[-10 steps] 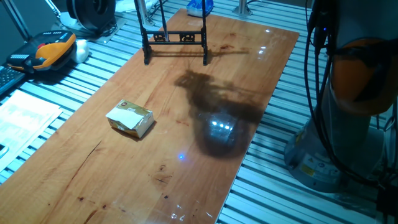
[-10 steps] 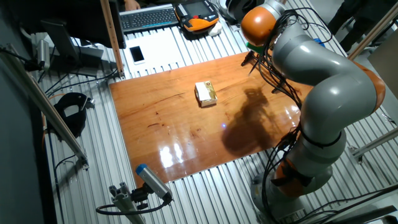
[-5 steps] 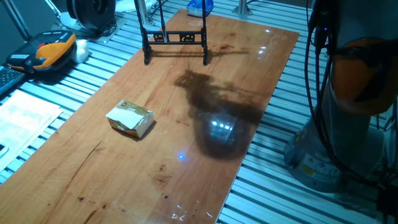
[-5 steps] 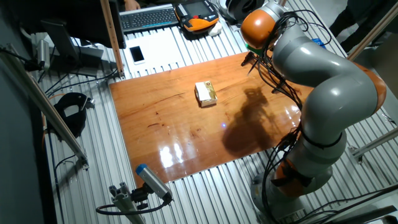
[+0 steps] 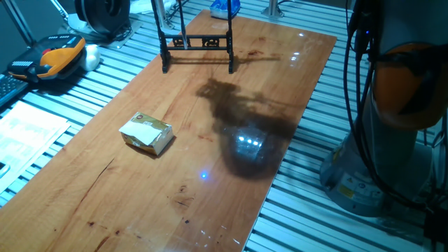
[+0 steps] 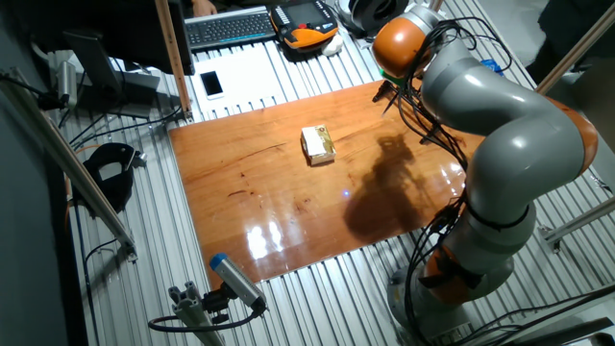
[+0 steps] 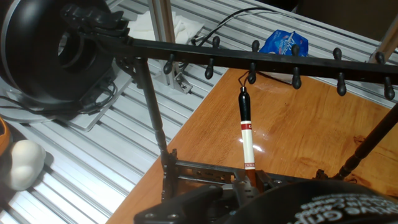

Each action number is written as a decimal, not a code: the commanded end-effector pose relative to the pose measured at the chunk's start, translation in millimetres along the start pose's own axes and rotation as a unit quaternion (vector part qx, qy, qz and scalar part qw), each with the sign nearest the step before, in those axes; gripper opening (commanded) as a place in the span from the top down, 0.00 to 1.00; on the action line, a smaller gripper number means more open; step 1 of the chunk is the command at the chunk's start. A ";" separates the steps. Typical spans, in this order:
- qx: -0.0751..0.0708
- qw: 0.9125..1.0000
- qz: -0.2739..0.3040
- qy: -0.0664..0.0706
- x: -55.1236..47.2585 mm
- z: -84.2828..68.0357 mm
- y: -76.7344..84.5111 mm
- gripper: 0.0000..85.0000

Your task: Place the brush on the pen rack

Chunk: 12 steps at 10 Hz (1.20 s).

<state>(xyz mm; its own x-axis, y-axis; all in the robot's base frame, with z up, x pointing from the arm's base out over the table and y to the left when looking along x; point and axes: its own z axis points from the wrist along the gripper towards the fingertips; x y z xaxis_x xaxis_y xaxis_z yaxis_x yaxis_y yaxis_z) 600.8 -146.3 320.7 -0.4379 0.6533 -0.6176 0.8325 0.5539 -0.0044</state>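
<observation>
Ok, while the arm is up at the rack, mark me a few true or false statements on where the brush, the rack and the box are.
1. The brush stands roughly upright, its loop end up by a peg on the pen rack. True.
2. The brush lies flat on the table beside the box. False: it is up at the rack, and nothing lies beside the box.
3. The brush's lower end runs down to the end effector. True.
4. The box leans against the rack's feet. False: it lies well apart from the rack, nearer the middle of the table.
5. The blue packet sits on top of the box. False: it lies beyond the rack.
</observation>
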 end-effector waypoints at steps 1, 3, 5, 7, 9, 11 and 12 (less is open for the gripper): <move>-0.001 1.000 0.001 -0.001 0.4 0.7 0.1 1.00; -0.001 1.000 0.002 -0.001 1.1 1.8 0.4 1.00; -0.002 1.000 0.003 -0.002 1.6 2.5 0.2 1.00; -0.005 1.000 0.004 -0.004 1.3 2.6 -0.7 1.00; -0.008 1.000 0.010 -0.006 1.0 1.4 -1.5 1.00; -0.010 1.000 0.008 -0.002 0.3 -1.7 -3.2 1.00; -0.009 1.000 0.009 -0.003 0.7 -1.7 -3.0 1.00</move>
<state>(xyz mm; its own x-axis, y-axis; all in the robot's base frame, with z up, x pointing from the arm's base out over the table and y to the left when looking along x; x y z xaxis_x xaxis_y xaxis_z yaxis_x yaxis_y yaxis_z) 597.3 -146.8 321.4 -0.4207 0.6608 -0.6215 0.8338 0.5516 0.0221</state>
